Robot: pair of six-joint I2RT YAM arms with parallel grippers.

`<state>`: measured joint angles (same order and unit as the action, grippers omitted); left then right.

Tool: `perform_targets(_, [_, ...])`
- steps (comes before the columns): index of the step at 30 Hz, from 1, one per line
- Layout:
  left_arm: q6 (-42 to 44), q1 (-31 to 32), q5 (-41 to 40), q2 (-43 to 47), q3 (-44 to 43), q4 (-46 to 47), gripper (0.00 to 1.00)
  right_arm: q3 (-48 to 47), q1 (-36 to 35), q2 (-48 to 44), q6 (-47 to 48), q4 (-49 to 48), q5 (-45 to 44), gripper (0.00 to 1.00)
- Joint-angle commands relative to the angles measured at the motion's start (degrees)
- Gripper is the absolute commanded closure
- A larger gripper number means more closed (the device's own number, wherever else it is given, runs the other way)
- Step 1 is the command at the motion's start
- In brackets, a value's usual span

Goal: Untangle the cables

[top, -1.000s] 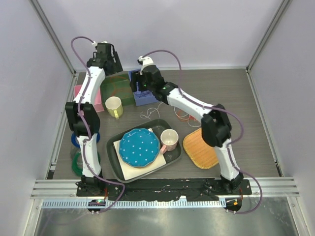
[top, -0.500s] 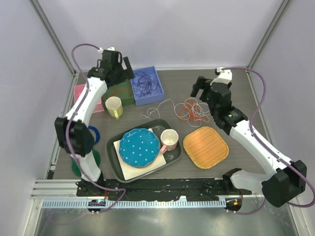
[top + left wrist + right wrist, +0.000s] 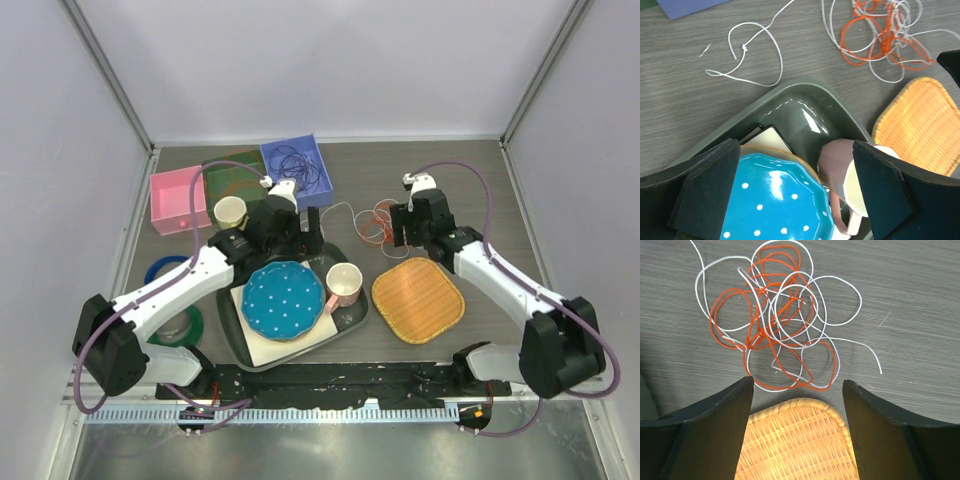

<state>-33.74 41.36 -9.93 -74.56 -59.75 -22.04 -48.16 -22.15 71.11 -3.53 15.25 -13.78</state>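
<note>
Hovering over the tangled cables (image 3: 775,325), right hand (image 3: 797,382) spread wide and empty — likely lined up to pinch a strand — left hand (image 3: 795,145) equally released above the tray (image 3: 795,120).

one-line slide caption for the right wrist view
Open right gripper hovers over tangled thin orange and white wire cables beside a woven orange mat.

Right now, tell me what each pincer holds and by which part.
Nothing is held. The left pincer is open above the tray; the right pincer is open above the cables, gripping none.
</note>
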Motion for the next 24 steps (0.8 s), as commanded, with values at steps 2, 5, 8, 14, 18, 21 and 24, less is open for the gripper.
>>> perform_targets(2, [-0.98,2.75,-6.85,-1.81,-3.71,0.95,0.0,-5.53,-0.17,8.41,5.02,0.31,2.78,0.3])
perform_targets(5, [-0.98,3.46,-7.03,-2.34,-4.06,1.04,0.0,-7.12,-0.17,11.49,5.02,0.93,3.58,0.32])
perform_targets(8, [-1.42,3.72,-6.85,-2.16,-4.06,1.21,0.0,-7.82,-0.17,13.26,4.41,0.93,2.01,0.34])
perform_targets(14, [-1.95,4.34,-6.5,-1.11,-3.27,1.92,0.0,-9.31,-0.09,17.3,3.62,1.28,-0.1,0.46])
perform_targets(18, [-1.86,4.69,-7.29,-0.06,-2.13,2.44,0.0,-10.28,-0.08,19.76,2.3,0.84,-2.74,0.6])
perform_targets(21, [-1.68,4.78,-7.56,0.56,-1.87,2.44,0.0,-10.99,-0.08,20.91,2.39,0.66,-3.18,0.72])
perform_targets(24, [-1.68,4.87,-8.17,1.35,-1.43,2.27,0.0,-11.95,-0.08,20.56,2.56,1.36,-0.99,0.99])
